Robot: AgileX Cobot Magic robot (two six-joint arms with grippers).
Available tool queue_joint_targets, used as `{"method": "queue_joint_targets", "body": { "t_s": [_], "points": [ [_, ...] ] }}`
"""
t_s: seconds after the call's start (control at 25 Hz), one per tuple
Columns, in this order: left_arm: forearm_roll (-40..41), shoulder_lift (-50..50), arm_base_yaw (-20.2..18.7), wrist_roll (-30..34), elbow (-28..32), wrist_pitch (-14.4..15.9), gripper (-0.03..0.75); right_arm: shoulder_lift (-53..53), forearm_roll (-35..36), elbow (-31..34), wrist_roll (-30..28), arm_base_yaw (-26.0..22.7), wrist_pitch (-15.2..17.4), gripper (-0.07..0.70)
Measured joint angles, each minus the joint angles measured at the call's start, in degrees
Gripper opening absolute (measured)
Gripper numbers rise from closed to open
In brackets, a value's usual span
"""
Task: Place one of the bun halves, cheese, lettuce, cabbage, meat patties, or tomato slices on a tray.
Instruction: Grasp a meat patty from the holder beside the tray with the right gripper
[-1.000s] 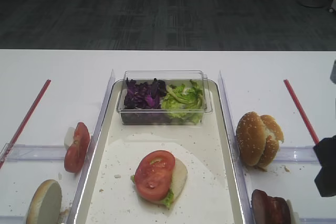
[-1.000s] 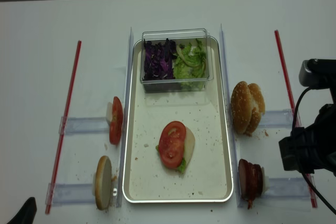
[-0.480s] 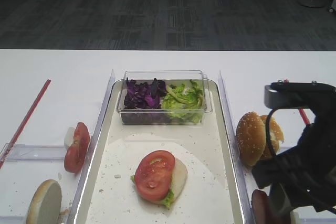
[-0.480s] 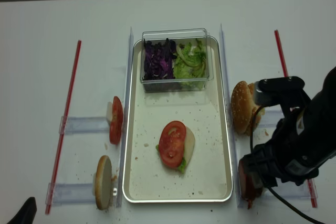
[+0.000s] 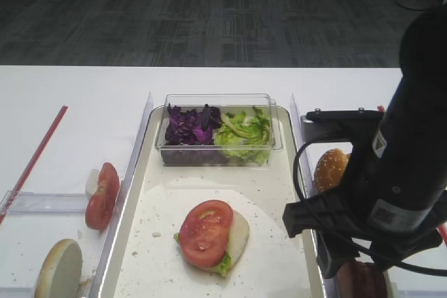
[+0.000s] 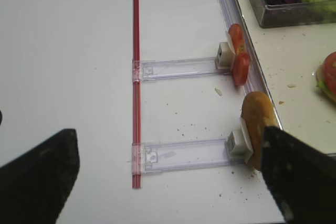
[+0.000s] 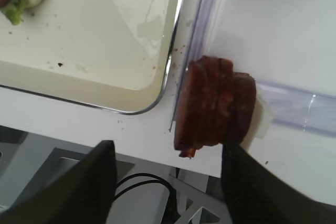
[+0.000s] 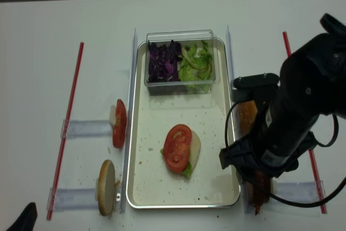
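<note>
Your tray (image 8: 141, 182) holds a bun half, lettuce and tomato; the right gripper (image 7: 168, 182), jaws spread and empty, hangs over the patties (image 7: 215, 106) standing just outside its rim.

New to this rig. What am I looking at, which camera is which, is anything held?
A two-armed robot builds a burger. Two cameras look down from above; one camera rides on each wrist. On the white table a cream tray carries a started stack topped with a tomato slice and a clear tub of purple cabbage and lettuce. Spare tomato slices and a bun half stand left of the tray. The right gripper hovers open over upright meat patties, holding nothing. The left gripper is open too, empty.
</note>
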Motion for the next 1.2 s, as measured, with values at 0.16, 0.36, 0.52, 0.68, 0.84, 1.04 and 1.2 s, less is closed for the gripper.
{"method": "queue_joint_targets", "body": {
  "t_s": [0.16, 0.36, 0.52, 0.68, 0.84, 1.04, 1.2],
  "points": [
    [0.00, 0.00, 0.00, 0.00, 0.00, 0.00, 0.639, 1.43, -0.22, -0.44, 0.12, 0.00, -0.26, 0.466],
    [0.00, 0.00, 0.00, 0.00, 0.00, 0.00, 0.636, 3.19, -0.22, -0.66, 0.12, 0.00, -1.33, 0.462],
    [0.00, 0.00, 0.00, 0.00, 0.00, 0.00, 0.630, 4.34, -0.22, -0.92, 0.12, 0.00, -2.32, 0.436],
    [0.00, 0.00, 0.00, 0.00, 0.00, 0.00, 0.629, 5.62, -0.10, -1.00, 0.12, 0.00, -2.74, 0.428],
    [0.00, 0.00, 0.00, 0.00, 0.00, 0.00, 0.629, 6.30, -0.20, -1.00, 0.12, 0.00, -2.83, 0.426],
    [0.00, 0.00, 0.00, 0.00, 0.00, 0.00, 0.629, 7.19, -0.20, -1.00, 0.12, 0.00, -3.07, 0.417],
    [0.00, 0.00, 0.00, 0.00, 0.00, 0.00, 0.629, 8.19, -0.20, -1.00, 0.12, 0.00, -3.21, 0.384]
  ]
}}
